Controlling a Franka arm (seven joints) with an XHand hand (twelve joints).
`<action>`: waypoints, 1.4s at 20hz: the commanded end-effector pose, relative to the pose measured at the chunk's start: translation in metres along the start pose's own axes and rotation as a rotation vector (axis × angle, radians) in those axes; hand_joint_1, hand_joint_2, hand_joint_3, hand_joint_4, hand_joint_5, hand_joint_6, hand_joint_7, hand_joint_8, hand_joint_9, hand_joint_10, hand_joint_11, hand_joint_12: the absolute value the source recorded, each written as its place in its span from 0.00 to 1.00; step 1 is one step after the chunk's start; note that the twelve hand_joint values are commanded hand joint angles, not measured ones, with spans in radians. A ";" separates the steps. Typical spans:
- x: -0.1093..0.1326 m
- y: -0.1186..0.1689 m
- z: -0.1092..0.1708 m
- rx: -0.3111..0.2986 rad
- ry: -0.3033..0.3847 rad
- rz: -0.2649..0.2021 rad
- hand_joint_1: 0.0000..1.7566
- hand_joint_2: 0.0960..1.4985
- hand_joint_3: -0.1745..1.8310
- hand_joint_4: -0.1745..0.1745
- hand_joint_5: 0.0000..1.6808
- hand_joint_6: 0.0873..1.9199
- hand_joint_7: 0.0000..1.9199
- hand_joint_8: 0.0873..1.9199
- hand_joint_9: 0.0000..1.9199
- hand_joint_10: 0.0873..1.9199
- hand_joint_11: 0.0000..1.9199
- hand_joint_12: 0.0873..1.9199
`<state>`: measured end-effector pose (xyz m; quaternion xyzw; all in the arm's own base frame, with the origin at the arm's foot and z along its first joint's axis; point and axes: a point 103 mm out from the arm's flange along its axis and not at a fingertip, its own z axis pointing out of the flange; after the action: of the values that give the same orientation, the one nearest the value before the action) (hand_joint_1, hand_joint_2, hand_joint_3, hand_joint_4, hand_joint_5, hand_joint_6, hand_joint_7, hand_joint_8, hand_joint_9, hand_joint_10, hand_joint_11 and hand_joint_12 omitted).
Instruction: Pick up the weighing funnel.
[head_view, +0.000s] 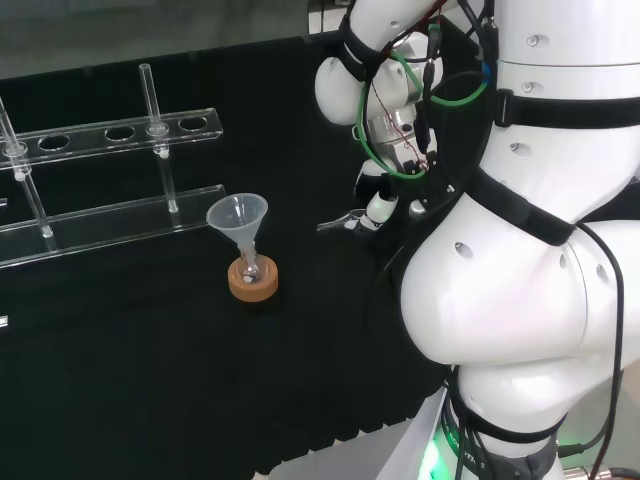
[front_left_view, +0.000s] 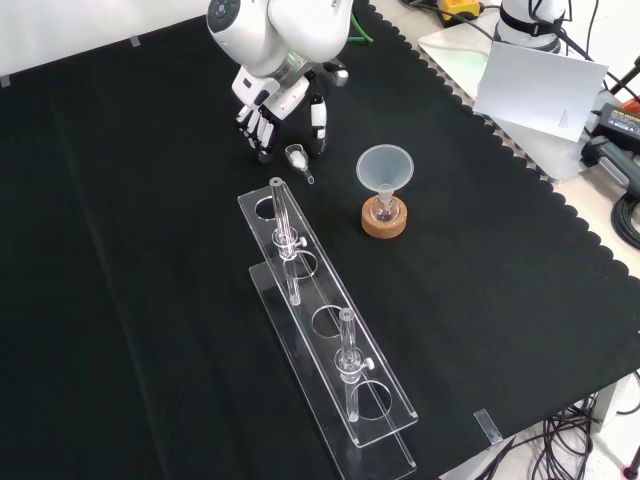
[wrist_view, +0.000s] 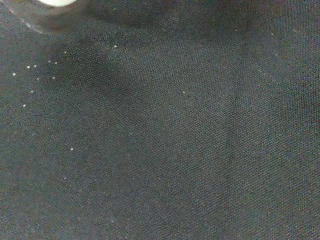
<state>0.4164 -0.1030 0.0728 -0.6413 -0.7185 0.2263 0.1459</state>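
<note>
Big clear cone-shaped funnel (front_left_view: 385, 168) stood mouth up w/ stem in small glass flask (front_left_view: 384, 209) on cork ring (front_left_view: 386, 226), nr the hand's thumb side; contents unclear. Black & white hand (front_left_view: 272, 105) was open, fingers (front_left_view: 256, 130) & thumb spread, grasping nothing. Small clear weighing funnel (front_left_view: 297, 158) lay on black cloth (front_left_view: 150, 250) just beside the fingertips; couldn't tell if touching.

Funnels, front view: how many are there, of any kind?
2. The funnel stands in the small flask on the cork ring; the weighing funnel is left of it, by the hand.
</note>
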 end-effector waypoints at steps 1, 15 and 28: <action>-0.001 0.003 0.004 -0.004 0.009 -0.001 0.44 0.47 0.11 0.60 0.37 0.00 0.36 0.19 0.21 0.30 0.00 0.65; 0.000 0.005 0.010 0.007 0.015 -0.010 0.44 0.48 0.11 0.60 0.39 0.00 0.38 0.19 0.22 0.29 0.00 0.65; 0.002 0.013 0.004 0.005 0.054 -0.007 0.44 0.48 0.11 0.66 0.45 0.01 0.45 0.19 0.25 0.27 0.00 0.66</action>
<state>0.4244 -0.1030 0.0627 -0.6452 -0.7151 0.2127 0.1649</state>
